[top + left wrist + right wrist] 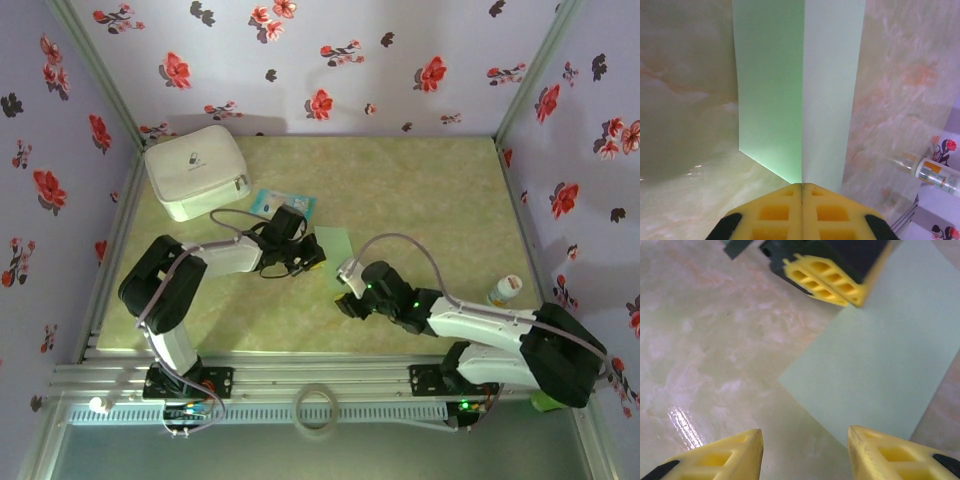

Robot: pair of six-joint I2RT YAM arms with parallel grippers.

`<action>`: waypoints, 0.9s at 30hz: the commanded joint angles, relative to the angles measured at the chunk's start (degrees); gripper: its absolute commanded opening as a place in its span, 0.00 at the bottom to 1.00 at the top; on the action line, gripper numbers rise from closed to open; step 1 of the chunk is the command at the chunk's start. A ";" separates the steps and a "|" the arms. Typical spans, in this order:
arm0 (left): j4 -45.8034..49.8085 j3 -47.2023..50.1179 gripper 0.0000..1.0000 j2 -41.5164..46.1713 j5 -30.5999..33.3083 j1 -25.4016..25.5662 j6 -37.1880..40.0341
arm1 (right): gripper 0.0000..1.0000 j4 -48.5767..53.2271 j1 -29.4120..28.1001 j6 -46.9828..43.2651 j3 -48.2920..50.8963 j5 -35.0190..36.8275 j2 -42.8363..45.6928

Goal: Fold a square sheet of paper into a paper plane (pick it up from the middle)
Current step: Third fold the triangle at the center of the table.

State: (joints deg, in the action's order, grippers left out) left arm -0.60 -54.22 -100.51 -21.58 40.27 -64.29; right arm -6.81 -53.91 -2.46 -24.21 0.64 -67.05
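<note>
left gripper (801,186) clamps shut on the square sheet of paper (790,90); right gripper (805,434) hangs half open, empty, at its 6 o'clock.

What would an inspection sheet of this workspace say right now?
Surface: marbled tabletop, glossy, no spills seen.
Job's things: square sheet of paper, pale green, creased down its middle, lying mid-table.
Clutter: white pouch at far left; blue-and-white packet beside it; small bottle at the right edge.
Hands: left hand shut on the paper's crease; right hand open, empty, near the paper.
Cables: grey cables loop above both arms.
Surroundings: floral walls on three sides.
</note>
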 commanded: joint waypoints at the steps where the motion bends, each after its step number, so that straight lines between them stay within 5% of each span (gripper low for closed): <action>1: -2.01 0.93 0.00 1.46 -0.71 -0.37 -1.63 | 0.49 -5.71 -3.82 -6.43 -0.22 8.57 -1.44; 10: -2.03 1.53 0.00 2.33 -1.67 -0.42 -1.11 | 0.50 -15.56 -9.02 -11.70 1.09 20.34 -9.32; 27: -1.07 1.46 0.00 2.69 -1.79 -0.41 0.03 | 0.45 -24.66 -9.04 -12.47 1.30 20.31 -16.18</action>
State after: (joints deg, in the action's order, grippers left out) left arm -2.31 -52.95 -99.24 -22.57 40.23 -64.86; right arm -28.14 -62.59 -14.50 -22.87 20.84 -82.61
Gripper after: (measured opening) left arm 0.055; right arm 0.456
